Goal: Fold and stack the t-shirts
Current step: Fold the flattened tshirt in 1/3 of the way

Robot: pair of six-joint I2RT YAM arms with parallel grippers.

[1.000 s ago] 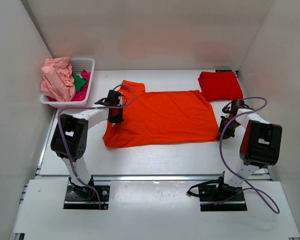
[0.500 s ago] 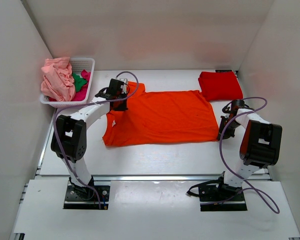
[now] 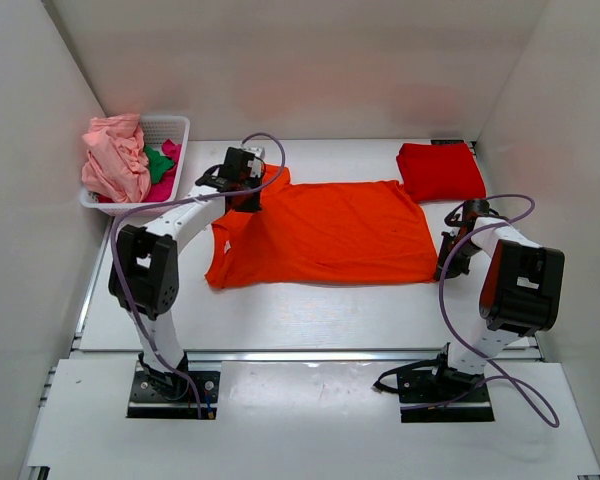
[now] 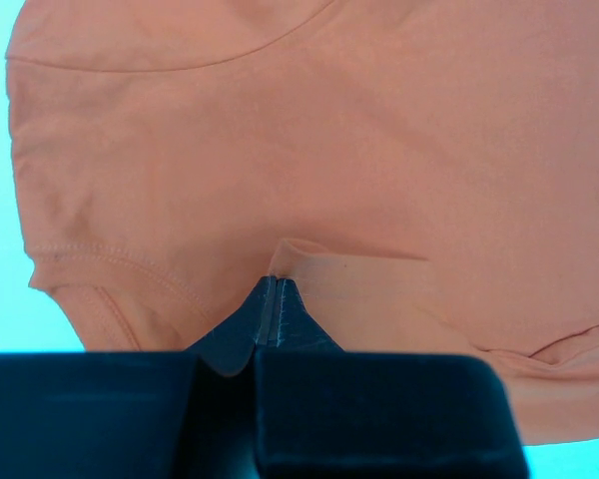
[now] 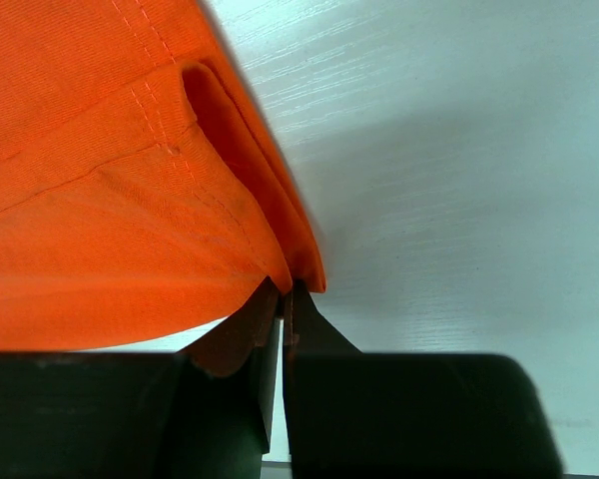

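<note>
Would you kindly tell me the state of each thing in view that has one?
Orange shirt, spread out on the table, pinched at both ends.
Red shirt, folded, lying at the far right.
Basket, filled with crumpled shirts.
Left tool, shut on orange shirt.
Right tool, shut on orange shirt.

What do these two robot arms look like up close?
The left arm and right arm match: white rounded shells with chunky black joints, each on a black base plate. A loose purple cable runs along each. The left claw and right claw are black, with flat fingers tapering to thin tips.
</note>
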